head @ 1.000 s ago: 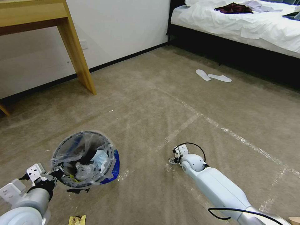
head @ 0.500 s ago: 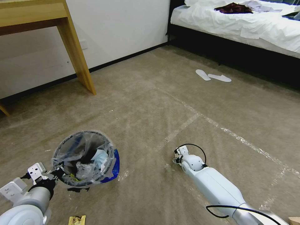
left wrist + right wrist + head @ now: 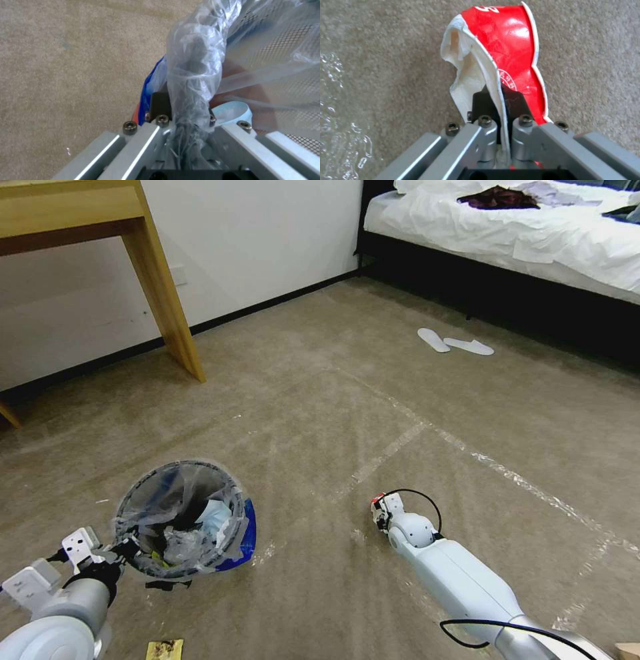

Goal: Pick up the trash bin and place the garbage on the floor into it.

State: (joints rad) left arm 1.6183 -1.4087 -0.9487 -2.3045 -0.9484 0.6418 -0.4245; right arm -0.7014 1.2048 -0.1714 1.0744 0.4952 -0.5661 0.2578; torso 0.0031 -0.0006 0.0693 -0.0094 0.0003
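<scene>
The trash bin [image 3: 180, 517], round and lined with crinkled clear plastic, hangs over the floor [image 3: 333, 400] at the lower left. It holds tissues and a blue mask, and a blue patch shows on its side. My left gripper [image 3: 123, 548] is shut on its near rim. The left wrist view shows the jaws [image 3: 181, 100] pinching the plastic-wrapped rim [image 3: 195, 75]. My right gripper [image 3: 379, 508] is low over the carpet at centre, shut on a piece of garbage, a crushed red-white carton [image 3: 506, 50] that sticks out past the fingers. A yellow wrapper [image 3: 165, 649] lies near the bottom edge.
A wooden desk leg [image 3: 163, 287] stands at the back left by the white wall. The bed [image 3: 520, 240] fills the back right, with white slippers [image 3: 455, 342] on the carpet in front of it. Shiny tape strips [image 3: 507, 473] cross the carpet.
The right gripper has shifted slightly, and a red edge of the carton now shows at its tip. The left arm and the bin have hardly moved.
</scene>
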